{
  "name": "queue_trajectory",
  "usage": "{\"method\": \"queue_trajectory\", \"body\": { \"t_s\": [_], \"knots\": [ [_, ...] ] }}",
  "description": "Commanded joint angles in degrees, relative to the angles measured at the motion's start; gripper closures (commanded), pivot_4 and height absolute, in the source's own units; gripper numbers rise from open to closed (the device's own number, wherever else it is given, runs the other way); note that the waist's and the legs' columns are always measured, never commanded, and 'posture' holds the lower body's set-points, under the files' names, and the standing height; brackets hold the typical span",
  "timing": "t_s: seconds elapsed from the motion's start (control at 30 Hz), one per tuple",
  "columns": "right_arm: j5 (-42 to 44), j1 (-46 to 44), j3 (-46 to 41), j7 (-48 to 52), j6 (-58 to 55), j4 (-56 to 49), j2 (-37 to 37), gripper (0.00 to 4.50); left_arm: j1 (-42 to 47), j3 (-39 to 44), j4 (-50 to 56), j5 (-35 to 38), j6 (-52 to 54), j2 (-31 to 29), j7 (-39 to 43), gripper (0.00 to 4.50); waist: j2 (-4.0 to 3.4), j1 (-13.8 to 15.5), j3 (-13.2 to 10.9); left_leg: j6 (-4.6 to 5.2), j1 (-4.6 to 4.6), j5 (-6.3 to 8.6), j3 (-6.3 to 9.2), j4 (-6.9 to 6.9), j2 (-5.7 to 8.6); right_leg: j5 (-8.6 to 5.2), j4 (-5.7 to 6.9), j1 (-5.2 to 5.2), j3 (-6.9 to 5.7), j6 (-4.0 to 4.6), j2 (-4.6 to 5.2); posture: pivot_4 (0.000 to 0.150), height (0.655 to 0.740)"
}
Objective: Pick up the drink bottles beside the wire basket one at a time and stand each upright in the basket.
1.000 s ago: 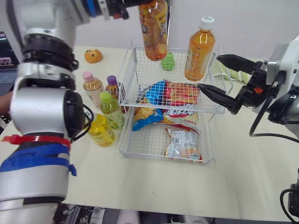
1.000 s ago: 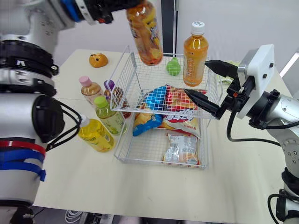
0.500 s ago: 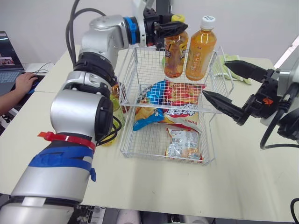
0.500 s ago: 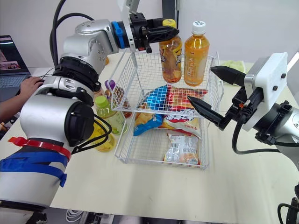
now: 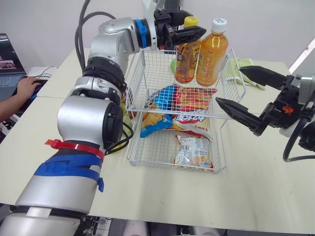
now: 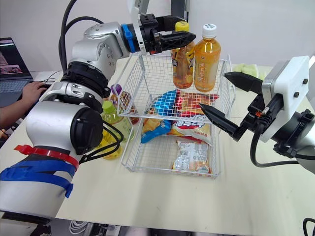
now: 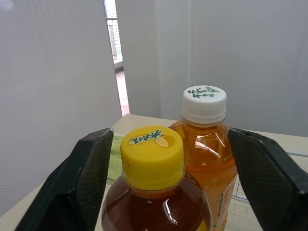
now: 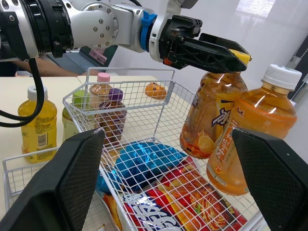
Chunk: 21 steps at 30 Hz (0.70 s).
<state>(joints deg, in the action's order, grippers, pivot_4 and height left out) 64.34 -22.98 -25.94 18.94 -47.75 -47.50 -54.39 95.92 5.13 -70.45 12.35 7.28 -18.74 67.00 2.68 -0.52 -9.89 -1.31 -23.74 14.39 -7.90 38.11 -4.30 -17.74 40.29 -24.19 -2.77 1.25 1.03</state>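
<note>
At the far left a person's hand rests by one laptop. Four bottles stand on the table just left of the wire basket: a yellow bottle, a green-capped bottle, a pink-capped bottle and a purple-capped bottle. Two more stand in the basket's upper tier, the yellow-capped bottle close against the white-capped bottle on its right. The left gripper has its fingers spread to either side of the yellow cap, the gap wider than the cap. Three snack packets lie in the basket, all in the lower tier. The right gripper hangs spread wide and empty by the basket's right side, with one green cloth behind it. A second ago the yellow-capped bottle was tilted high above the basket. Half a second ago it was already down in the tier beside its neighbour.
</note>
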Motion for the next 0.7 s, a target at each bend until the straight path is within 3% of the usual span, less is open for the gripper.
{"method": "queue_trajectory", "body": {
  "t_s": [0.03,0.2,0.33,0.47,0.57,0.7],
  "knots": [
    [0.3,-0.4,-0.8,1.5,2.4,0.2,-0.9,0.00,1.8,2.3,3.4,0.8,1.0,-3.8,0.5,0.03,0.00,-0.2,0.0,0.00,0.00,0.00,0.00,0.00,0.00,0.00,0.01,0.00,0.00,0.00,0.00,0.150,0.7400],
    [-1.4,-2.7,3.0,5.7,4.9,3.5,-0.3,0.00,-0.7,4.3,10.2,2.5,6.5,-11.0,0.7,0.03,-0.01,-1.1,0.0,-0.03,0.04,-0.02,0.02,0.04,-0.02,0.00,0.11,0.00,0.00,0.00,-0.01,0.150,0.7400],
    [-3.7,-6.8,8.5,11.2,7.7,8.2,1.6,0.00,-8.6,8.3,22.6,3.7,12.2,-20.5,-5.3,0.03,-0.06,-1.7,0.0,-0.03,0.18,-0.02,-0.05,0.08,-0.02,0.00,0.29,0.00,0.18,0.00,-0.01,0.150,0.7400],
    [-7.1,-11.5,14.3,17.1,10.4,13.5,4.6,0.00,-22.0,15.5,38.2,6.4,18.1,-28.6,-12.3,0.03,-0.06,-2.5,0.0,-0.11,0.59,-0.07,-0.04,0.03,0.02,-0.01,0.60,0.10,0.50,0.00,-0.06,0.150,0.7400],
    [-10.1,-15.4,18.1,21.6,12.4,18.3,7.3,0.00,-39.3,24.9,54.0,9.9,24.8,-33.3,-14.5,0.03,-0.06,-2.5,0.0,-0.12,0.70,-0.08,-0.10,0.09,-0.01,-0.01,0.72,0.15,0.59,0.01,-0.06,0.150,0.7400],
    [-13.5,-19.6,22.1,27.2,14.5,23.9,10.8,0.00,-62.8,40.4,72.5,14.5,32.5,-32.2,-17.2,0.03,0.03,-2.2,0.1,-0.13,0.76,-0.08,-0.16,0.12,-0.04,-0.01,0.77,0.19,0.63,0.01,-0.04,0.150,0.7400]
  ]
}}
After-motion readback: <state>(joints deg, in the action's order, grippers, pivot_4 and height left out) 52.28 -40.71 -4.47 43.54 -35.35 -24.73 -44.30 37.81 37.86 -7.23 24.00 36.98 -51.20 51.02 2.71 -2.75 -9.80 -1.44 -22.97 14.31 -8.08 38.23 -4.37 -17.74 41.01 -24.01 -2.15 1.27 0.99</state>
